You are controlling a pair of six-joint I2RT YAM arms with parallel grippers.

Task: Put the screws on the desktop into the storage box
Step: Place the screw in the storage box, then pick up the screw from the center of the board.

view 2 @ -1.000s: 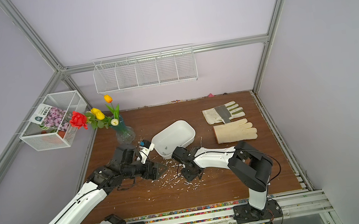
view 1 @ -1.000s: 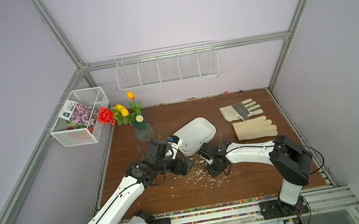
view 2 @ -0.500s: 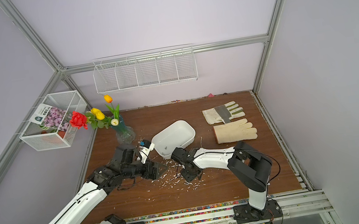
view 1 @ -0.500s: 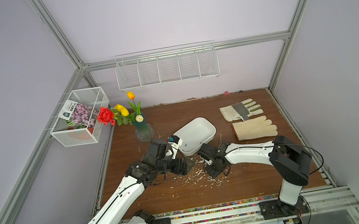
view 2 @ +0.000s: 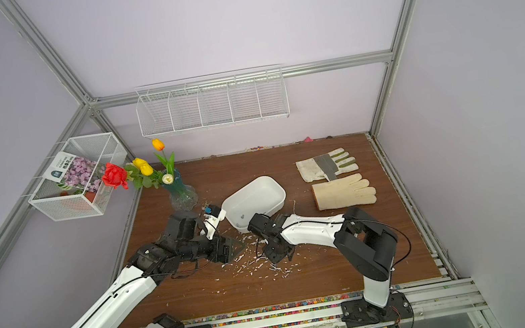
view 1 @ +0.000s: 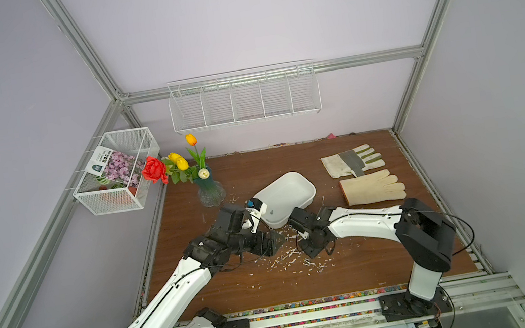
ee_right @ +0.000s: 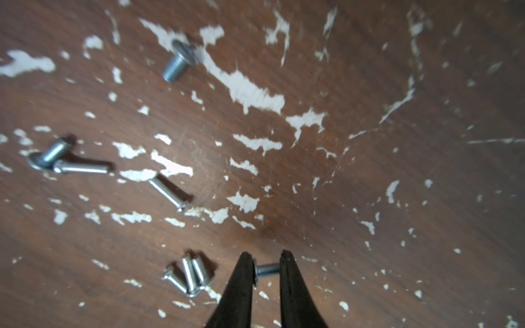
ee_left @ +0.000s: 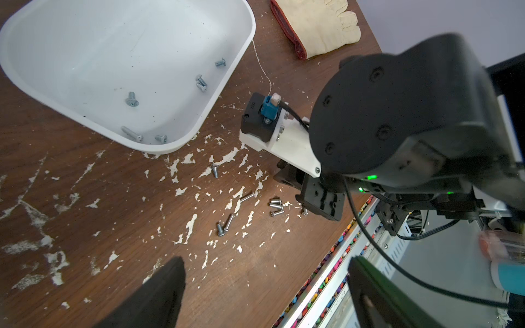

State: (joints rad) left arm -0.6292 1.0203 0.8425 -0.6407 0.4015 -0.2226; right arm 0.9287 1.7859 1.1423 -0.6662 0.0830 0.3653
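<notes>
One screw (ee_right: 268, 269) is clamped in the right pincer (ee_right: 265, 253) just at the surface (ee_right: 369, 85), the left pincer (ee_left: 265, 259) standing wide apart; a lift and carry to the nearby storage box (ee_left: 71, 42) seems called for next.

A striped glove (view 1: 352, 161) and a plain cream glove (view 1: 372, 188) lie near the desk's (view 1: 373, 254) right edge, and a vase (view 1: 211, 193) of flowers (view 1: 180, 164) stands toward its far left corner.
</notes>
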